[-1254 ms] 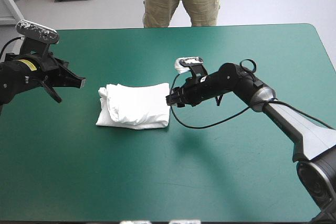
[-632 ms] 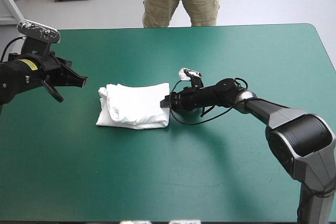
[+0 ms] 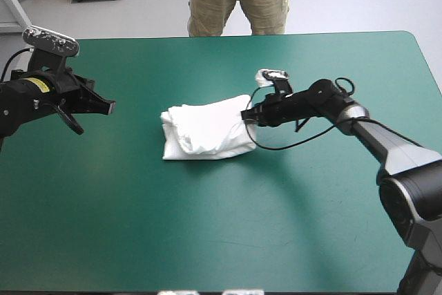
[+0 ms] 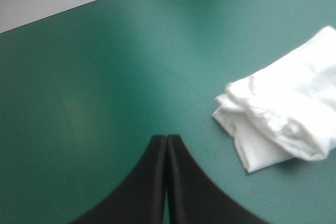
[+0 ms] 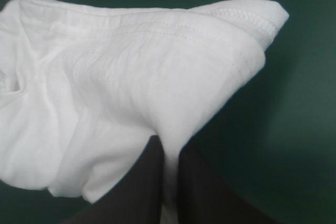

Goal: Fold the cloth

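Teal-green cover [image 3: 207, 233] spans the table top. At the left, the left gripper [image 3: 105, 107] hangs above the cover, well apart from the T-shirt [image 3: 207, 131]. In the left wrist view its black fingers [image 4: 152, 182] meet in one pointed arch with nothing between them. The T-shirt is a white folded bundle lying near the table's centre, slightly left of the middle. At the bundle's right edge, the right gripper [image 3: 250, 117] is clamped on the fabric. In the right wrist view a fold of cloth is pinched between its nearly closed fingers [image 5: 144, 182].
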Controlling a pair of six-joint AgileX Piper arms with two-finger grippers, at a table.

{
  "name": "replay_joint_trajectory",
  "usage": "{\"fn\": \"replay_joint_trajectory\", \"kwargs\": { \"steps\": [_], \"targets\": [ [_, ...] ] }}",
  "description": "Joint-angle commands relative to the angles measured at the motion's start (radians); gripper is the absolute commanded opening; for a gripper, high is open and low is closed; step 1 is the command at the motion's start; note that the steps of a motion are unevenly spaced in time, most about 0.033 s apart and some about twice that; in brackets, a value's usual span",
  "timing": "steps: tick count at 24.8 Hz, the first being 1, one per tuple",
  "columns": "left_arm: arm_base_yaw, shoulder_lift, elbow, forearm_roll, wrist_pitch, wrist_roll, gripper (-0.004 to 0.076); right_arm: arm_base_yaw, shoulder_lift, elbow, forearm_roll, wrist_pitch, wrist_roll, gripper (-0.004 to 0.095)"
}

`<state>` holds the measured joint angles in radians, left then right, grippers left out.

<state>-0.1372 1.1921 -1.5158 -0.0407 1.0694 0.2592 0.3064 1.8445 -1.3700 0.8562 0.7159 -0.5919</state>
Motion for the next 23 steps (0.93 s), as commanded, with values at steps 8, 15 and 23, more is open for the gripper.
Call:
{"fn": "replay_joint_trajectory", "kwargs": {
  "steps": [8, 15, 23],
  "targets": [
    [0.0, -0.019, -0.028, -0.02, -0.048, -0.008, -0.0009, -0.449, -0.333, 0.184, -0.856, 0.178, 0.504, 0.0001],
    [0.0, -0.019, -0.028, -0.02, -0.044, -0.008, -0.0009, -0.626, -0.38, 0.24, -0.991, 0.197, 0.561, 0.0002],
    [0.0, -0.04, -0.028, -0.004, -0.044, -0.035, -0.0009, -0.643, -0.402, 0.24, -0.981, 0.217, 0.601, 0.0354]
  ]
}}
